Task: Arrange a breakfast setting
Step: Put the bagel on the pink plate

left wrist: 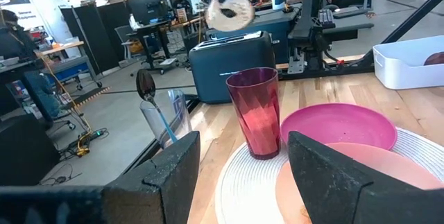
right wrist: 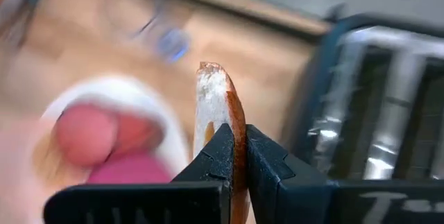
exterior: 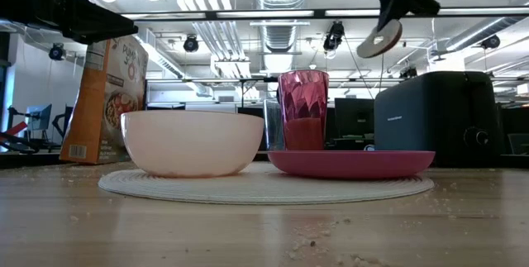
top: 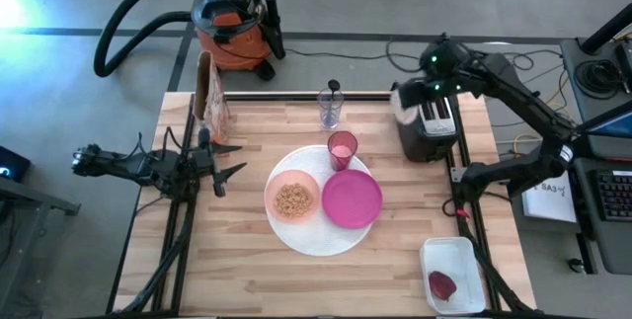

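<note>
Your right pincer (right wrist: 238,156) grips a toast slice (right wrist: 216,106) edgewise above the toaster (top: 427,121), clear for carrying to the magenta plate (top: 352,200); your left pincer (left wrist: 243,161) waits half open at the bench's (top: 247,270) left edge.

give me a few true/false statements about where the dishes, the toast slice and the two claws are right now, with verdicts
1. The right claw is shut on a round slice of toasted bread, held up by the black toaster. True.
2. The pale pink bowl is empty. False: it holds tan cereal.
3. The teal-handled spoon stands in the clear glass. True.
4. The smaller magenta plate lies on the bare wooden table, off the large white round placemat. False: it rests on the white placemat.
5. The left claw grips the translucent pink cup. False: it is open, empty, near the table's left edge.
</note>
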